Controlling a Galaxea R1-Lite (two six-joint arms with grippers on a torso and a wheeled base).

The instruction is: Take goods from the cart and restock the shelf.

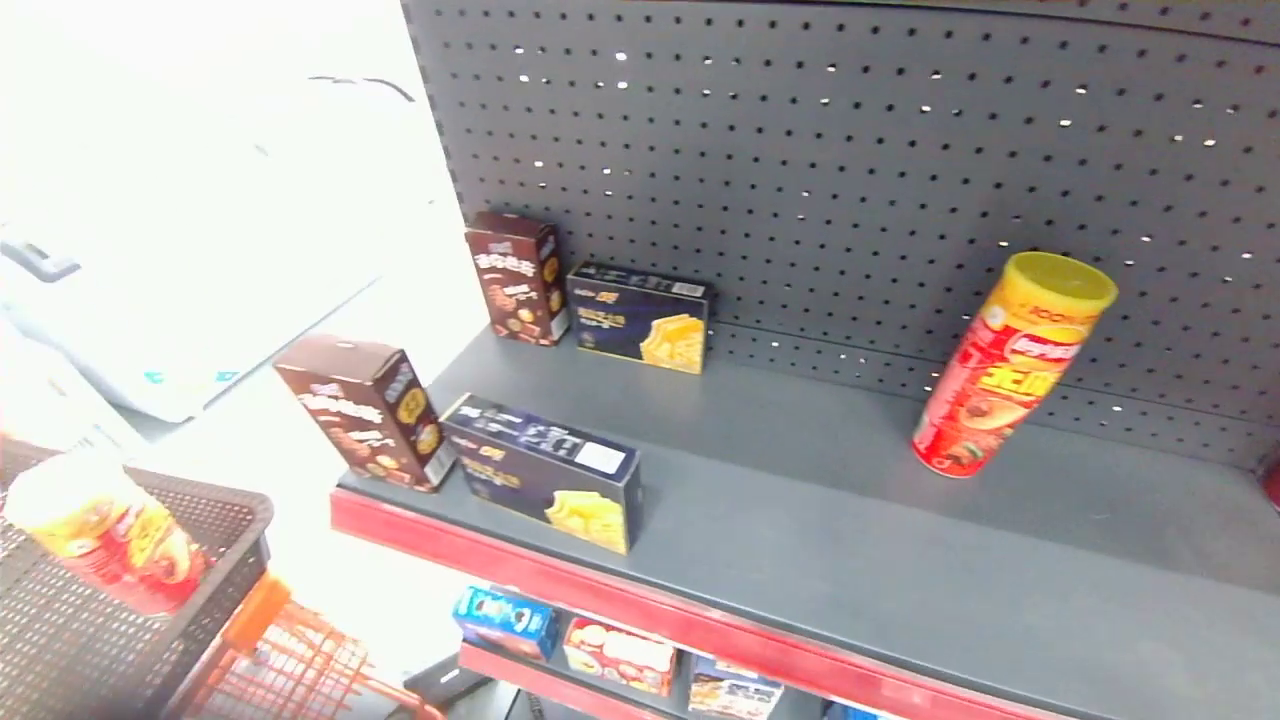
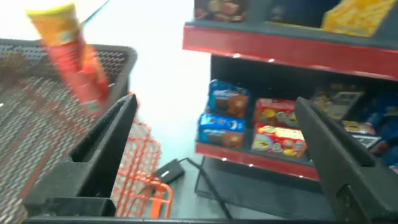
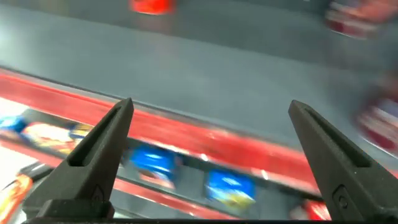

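Grey shelf [image 1: 800, 520], pegboard behind. One red-and-yellow chip can [image 1: 1010, 365] stands far right on it. A second can [image 1: 105, 540] sits in the cart basket [image 1: 245, 520], near left. Brown boxes [image 1: 365, 410] and dark-blue boxes [image 1: 545, 470] at shelf's left. Left gripper [image 2: 214, 106] beside basket, jaws wide, empty. Right gripper [image 3: 211, 107] before shelf's red edge, jaws wide, empty.

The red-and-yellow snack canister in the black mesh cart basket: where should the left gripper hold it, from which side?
Probably mid-body on the red-and-yellow snack canister, below its yellow lid: the round wall gives two opposite faces to clamp. It stands upright in the black mesh basket, so the open left gripper should likely come over the rim from the grey shelf side.
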